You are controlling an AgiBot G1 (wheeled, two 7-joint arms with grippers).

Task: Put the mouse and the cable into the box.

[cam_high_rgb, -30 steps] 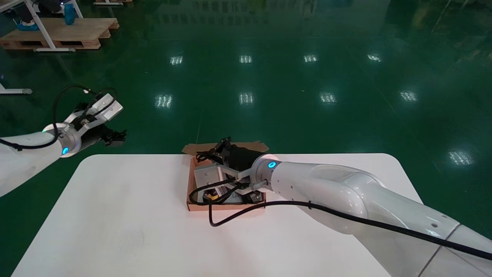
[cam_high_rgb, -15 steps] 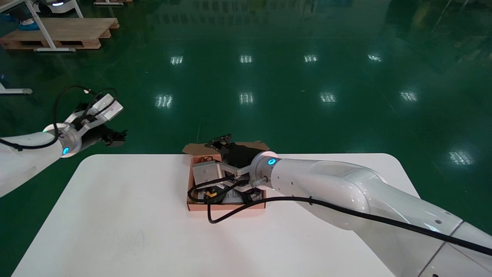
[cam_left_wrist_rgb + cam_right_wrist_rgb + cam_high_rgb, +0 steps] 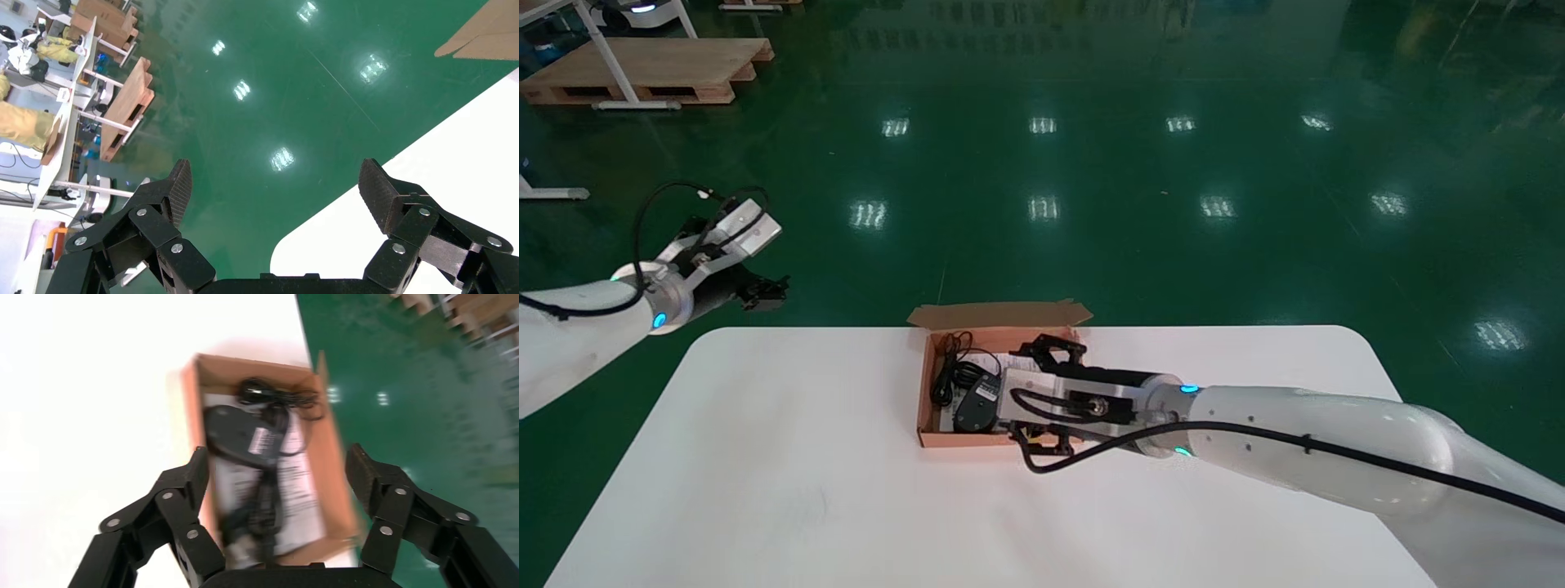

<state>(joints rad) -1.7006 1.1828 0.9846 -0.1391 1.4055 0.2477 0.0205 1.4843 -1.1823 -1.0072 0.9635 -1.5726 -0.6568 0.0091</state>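
Black fingers (image 3: 183, 484) of the right gripper (image 3: 1021, 392) stand wide apart with nothing held between them. It hangs low over the right side of the box (image 3: 923, 392), its arm reaching in from the right across the table (image 3: 805, 474). In the right wrist view the open cardboard box lies between the two spread fingers.

Inside the box, the mouse (image 3: 977, 404) lies toward the near left corner (a pale label shows on it). Just beyond it, the cable (image 3: 952, 367) lies in a loose black bundle at the far end, by the raised flap. One strand of it runs back along the box over a white printed sheet (image 3: 300, 478) that covers the floor of the box. Both the mouse and the cable are within the box walls, and neither touches the gripper.

The arm's own black hose (image 3: 1042, 467) loops in the air above the table just in front of the box's near wall.

Well apart from all this, the left gripper (image 3: 764, 290) hovers off the table's far left corner, above the green floor (image 3: 1091, 163). Its fingers are also spread wide and carry nothing.
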